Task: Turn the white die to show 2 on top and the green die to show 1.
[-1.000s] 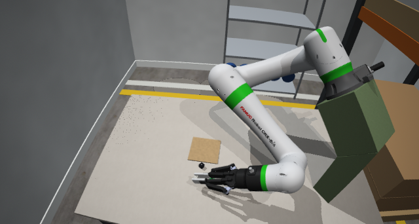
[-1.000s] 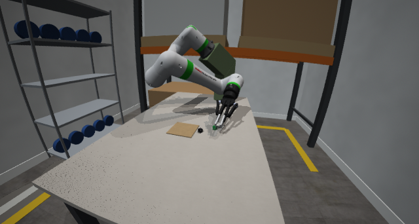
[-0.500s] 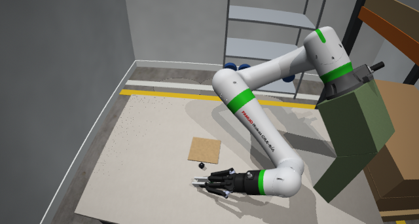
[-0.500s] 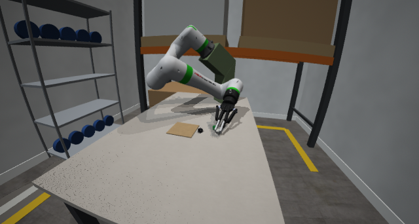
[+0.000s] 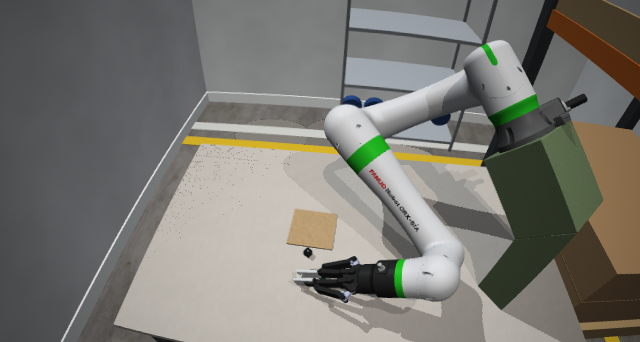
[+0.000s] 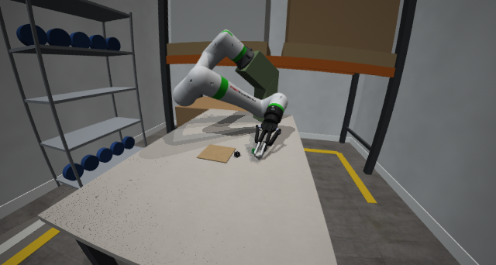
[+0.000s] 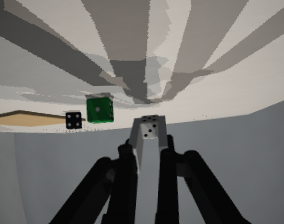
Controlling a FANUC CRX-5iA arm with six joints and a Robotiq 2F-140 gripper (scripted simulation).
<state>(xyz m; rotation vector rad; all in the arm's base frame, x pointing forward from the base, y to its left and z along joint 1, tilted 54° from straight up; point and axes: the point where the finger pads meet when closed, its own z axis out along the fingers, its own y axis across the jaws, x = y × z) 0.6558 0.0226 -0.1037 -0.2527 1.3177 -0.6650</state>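
My gripper (image 5: 301,277) lies nearly level, low over the table in front of the mat, and is shut on the white die (image 7: 149,129), which sits between the fingertips. The face of the white die towards the wrist camera shows a few pips. The green die (image 7: 100,108) lies on the table beyond the fingertips, off the mat, and shows as a green speck by the fingers in the exterior view (image 6: 253,151). The black die (image 5: 308,253) lies on the table just off the mat's near edge. The tan mat (image 5: 312,229) lies flat with no die on it.
The green robot base (image 5: 540,182) stands at the table's right side. A metal shelf with blue rolls (image 6: 97,156) stands beyond the table. The table's front edge is mostly out of the top view.
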